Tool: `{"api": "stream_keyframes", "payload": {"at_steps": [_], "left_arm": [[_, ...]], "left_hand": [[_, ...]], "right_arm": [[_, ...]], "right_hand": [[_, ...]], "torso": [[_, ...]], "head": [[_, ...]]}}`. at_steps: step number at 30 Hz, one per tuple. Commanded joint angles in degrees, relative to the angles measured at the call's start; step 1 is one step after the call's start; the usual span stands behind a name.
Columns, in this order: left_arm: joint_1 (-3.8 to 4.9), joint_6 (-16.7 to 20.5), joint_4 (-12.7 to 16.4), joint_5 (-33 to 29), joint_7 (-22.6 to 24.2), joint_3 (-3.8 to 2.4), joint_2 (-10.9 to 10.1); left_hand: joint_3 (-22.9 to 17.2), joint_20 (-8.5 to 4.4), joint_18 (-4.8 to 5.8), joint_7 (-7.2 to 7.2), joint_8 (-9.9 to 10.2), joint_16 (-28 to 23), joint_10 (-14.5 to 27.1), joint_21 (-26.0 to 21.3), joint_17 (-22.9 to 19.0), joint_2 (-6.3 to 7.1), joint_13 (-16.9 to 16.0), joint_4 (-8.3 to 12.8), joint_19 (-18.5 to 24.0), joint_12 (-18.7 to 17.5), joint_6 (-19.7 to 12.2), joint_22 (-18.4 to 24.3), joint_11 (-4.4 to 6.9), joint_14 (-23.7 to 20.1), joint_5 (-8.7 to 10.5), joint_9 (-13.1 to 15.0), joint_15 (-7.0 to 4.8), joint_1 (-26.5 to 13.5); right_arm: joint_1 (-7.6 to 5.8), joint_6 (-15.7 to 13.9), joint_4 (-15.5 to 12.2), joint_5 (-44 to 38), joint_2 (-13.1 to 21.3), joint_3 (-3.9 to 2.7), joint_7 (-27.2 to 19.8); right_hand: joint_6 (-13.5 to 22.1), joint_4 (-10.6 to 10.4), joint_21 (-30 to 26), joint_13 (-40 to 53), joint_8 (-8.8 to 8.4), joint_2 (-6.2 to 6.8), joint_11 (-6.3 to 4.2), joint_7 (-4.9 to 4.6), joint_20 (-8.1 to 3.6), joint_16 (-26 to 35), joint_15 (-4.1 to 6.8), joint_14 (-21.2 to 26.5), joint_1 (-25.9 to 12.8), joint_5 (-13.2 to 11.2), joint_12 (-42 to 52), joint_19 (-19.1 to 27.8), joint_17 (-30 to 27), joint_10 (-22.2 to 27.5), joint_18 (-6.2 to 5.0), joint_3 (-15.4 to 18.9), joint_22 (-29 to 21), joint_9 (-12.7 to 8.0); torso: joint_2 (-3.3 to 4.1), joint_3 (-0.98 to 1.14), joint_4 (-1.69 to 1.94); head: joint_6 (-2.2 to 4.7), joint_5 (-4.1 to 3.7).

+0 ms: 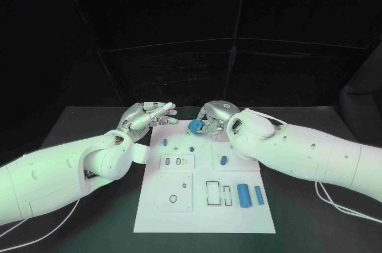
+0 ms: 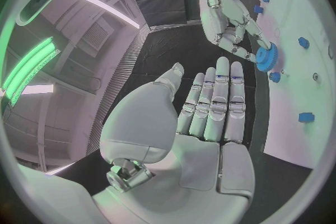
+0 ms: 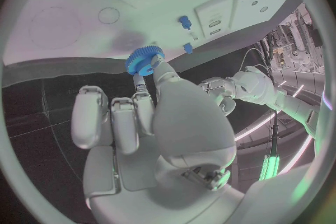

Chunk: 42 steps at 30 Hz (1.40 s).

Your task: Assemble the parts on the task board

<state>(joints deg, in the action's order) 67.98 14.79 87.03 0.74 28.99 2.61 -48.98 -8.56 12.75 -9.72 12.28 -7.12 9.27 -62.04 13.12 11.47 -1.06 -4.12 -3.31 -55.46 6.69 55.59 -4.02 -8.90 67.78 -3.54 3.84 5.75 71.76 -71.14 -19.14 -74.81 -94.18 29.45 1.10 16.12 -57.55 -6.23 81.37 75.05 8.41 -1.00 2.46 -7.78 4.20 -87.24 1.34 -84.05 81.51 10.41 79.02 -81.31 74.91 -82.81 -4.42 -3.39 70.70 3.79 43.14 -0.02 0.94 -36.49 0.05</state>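
The white task board (image 1: 205,209) lies in the middle of the black table. At the board's far edge my right hand (image 1: 213,117) pinches a blue gear (image 1: 195,126) between thumb and a finger; the gear (image 3: 143,60) hangs just over that edge, toothed rim showing. My left hand (image 1: 148,116) hovers beside the board's far left corner, fingers stretched out and holding nothing (image 2: 213,103). The left wrist view catches the right hand (image 2: 229,19) with the gear (image 2: 266,57). Small blue pegs (image 1: 165,142) (image 1: 194,147) stand on the board's far part.
Two blue cylinders (image 1: 243,196) (image 1: 258,195) lie side by side near the board's right edge, beside rectangular slots (image 1: 213,192). Another blue piece (image 1: 223,159) sits mid-board on the right. A square plate with a ring hole (image 1: 174,192) occupies the near left.
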Motion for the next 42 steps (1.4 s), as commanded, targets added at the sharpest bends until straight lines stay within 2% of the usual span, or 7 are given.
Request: {"api": "stream_keyframes", "payload": {"at_steps": [1, 13, 23, 27, 34, 37, 42], "left_arm": [[0.09, -0.78, -0.12, 0.08, 0.21, -0.05, 0.16], [0.10, -0.90, -0.40, 0.08, 0.26, -0.05, 0.37], [0.11, -1.01, -0.55, 0.08, 0.23, -0.05, 0.60], [0.11, -1.04, -0.53, 0.08, 0.22, -0.05, 0.64], [0.11, -1.11, -0.52, 0.08, 0.18, -0.05, 0.68], [0.11, -1.13, -0.54, 0.08, 0.16, -0.05, 0.70], [0.11, -1.22, -0.59, 0.08, 0.07, -0.05, 0.74]], "left_hand": [[0.16, 0.01, -0.87, 0.27, 0.11, -0.21, -0.04, -0.29, 0.07, -0.41, 0.07, 0.07, -0.28, -0.18, -0.02, 0.06, -0.22, -0.18, 0.32, -0.06, 0.40, 0.09], [0.18, 0.01, -0.87, 0.27, 0.13, -0.25, -0.02, -0.31, 0.07, -0.36, 0.08, 0.11, -0.28, -0.21, -0.05, 0.07, -0.23, -0.19, 0.36, -0.07, 0.41, 0.11], [0.23, 0.02, -0.86, 0.28, 0.15, -0.30, -0.01, -0.34, 0.09, -0.33, 0.08, 0.13, -0.29, -0.25, -0.06, 0.08, -0.24, -0.19, 0.39, -0.07, 0.42, 0.10], [0.23, 0.02, -0.86, 0.28, 0.15, -0.30, -0.01, -0.34, 0.09, -0.33, 0.08, 0.13, -0.29, -0.25, -0.06, 0.08, -0.24, -0.19, 0.39, -0.07, 0.42, 0.10], [0.23, 0.02, -0.86, 0.28, 0.15, -0.30, -0.01, -0.34, 0.09, -0.33, 0.08, 0.13, -0.29, -0.25, -0.06, 0.08, -0.24, -0.19, 0.39, -0.07, 0.42, 0.10], [0.23, 0.02, -0.86, 0.28, 0.15, -0.30, -0.01, -0.34, 0.09, -0.33, 0.08, 0.13, -0.29, -0.25, -0.06, 0.08, -0.24, -0.19, 0.39, -0.07, 0.42, 0.10], [0.23, 0.02, -0.86, 0.28, 0.15, -0.30, -0.01, -0.34, 0.09, -0.33, 0.08, 0.13, -0.29, -0.25, -0.06, 0.08, -0.24, -0.19, 0.39, -0.07, 0.42, 0.10]], "right_arm": [[0.18, 1.17, 1.05, -1.44, -1.24, -0.02, -0.82], [0.58, 2.67, 2.78, -1.71, -3.88, -0.03, -1.26], [0.80, 4.70, 4.07, -1.78, -5.28, 0.03, -1.20], [0.86, 4.87, 4.70, -1.82, -5.64, 0.05, -1.13], [0.91, 4.70, 5.40, -1.85, -6.28, 0.07, -1.28], [0.91, 4.84, 5.56, -1.85, -6.52, 0.08, -1.39], [0.92, 4.81, 5.86, -1.73, -6.75, 0.08, -1.42]], "right_hand": [[-0.07, 0.00, 0.14, 3.22, 0.17, -0.10, 0.11, 0.15, 0.18, -0.24, 0.32, -4.37, -0.39, 0.01, -0.12, -0.40, 7.15, -0.13, 0.57, -0.44, 0.07, 0.14], [0.02, 0.02, 0.16, 3.26, 0.06, -0.06, 0.16, 0.10, 0.19, -0.25, 0.30, -4.37, -0.46, -0.03, -0.12, -0.42, 7.19, -0.13, 0.58, -0.58, 0.12, 0.10], [0.27, -0.09, 0.22, 3.23, -0.27, 0.40, 0.33, -0.09, 0.31, -0.23, 0.15, -4.37, -1.12, -0.50, -0.26, -0.44, 7.17, -0.04, 0.60, -0.80, 0.23, 0.02], [0.42, -0.11, 0.24, 3.14, -0.42, 0.51, 0.38, -0.14, 0.35, -0.24, 0.11, -4.37, -1.28, -0.62, -0.38, -0.45, 7.20, 0.04, 0.61, -0.87, 0.28, -0.01], [1.74, -0.33, 0.30, 2.74, -1.41, 1.21, 0.83, -0.64, 0.65, -0.26, -0.25, -4.39, -2.36, -1.04, -0.95, -0.43, 7.31, 0.44, 0.64, -1.04, 0.38, -0.11], [2.59, -0.88, 0.36, 2.25, -2.04, 1.96, 1.09, -0.85, 0.90, -0.27, -0.50, -4.39, -3.75, -1.56, -1.55, -0.44, 7.36, 0.85, 0.66, -0.45, 0.51, -0.10], [5.21, -4.34, 0.45, 1.67, -3.94, 3.01, 1.79, -1.54, 1.49, -0.37, -1.11, -4.45, -9.05, -2.91, -2.32, -0.40, 7.72, 1.41, 0.67, 2.54, 0.64, -0.08]], "torso": [[-0.03, 0.07, -0.03], [-0.04, 0.09, -0.27], [-0.01, 0.12, -0.16], [-0.05, 0.07, -0.15], [-0.04, 0.10, -0.23], [-0.04, 0.10, -0.23], [-0.04, 0.11, -0.20]], "head": [[-0.10, 0.17], [-0.28, 0.67], [-0.35, 0.56], [-0.46, 0.52], [-0.52, 0.63], [-0.52, 0.63], [-0.48, 0.55]]}}
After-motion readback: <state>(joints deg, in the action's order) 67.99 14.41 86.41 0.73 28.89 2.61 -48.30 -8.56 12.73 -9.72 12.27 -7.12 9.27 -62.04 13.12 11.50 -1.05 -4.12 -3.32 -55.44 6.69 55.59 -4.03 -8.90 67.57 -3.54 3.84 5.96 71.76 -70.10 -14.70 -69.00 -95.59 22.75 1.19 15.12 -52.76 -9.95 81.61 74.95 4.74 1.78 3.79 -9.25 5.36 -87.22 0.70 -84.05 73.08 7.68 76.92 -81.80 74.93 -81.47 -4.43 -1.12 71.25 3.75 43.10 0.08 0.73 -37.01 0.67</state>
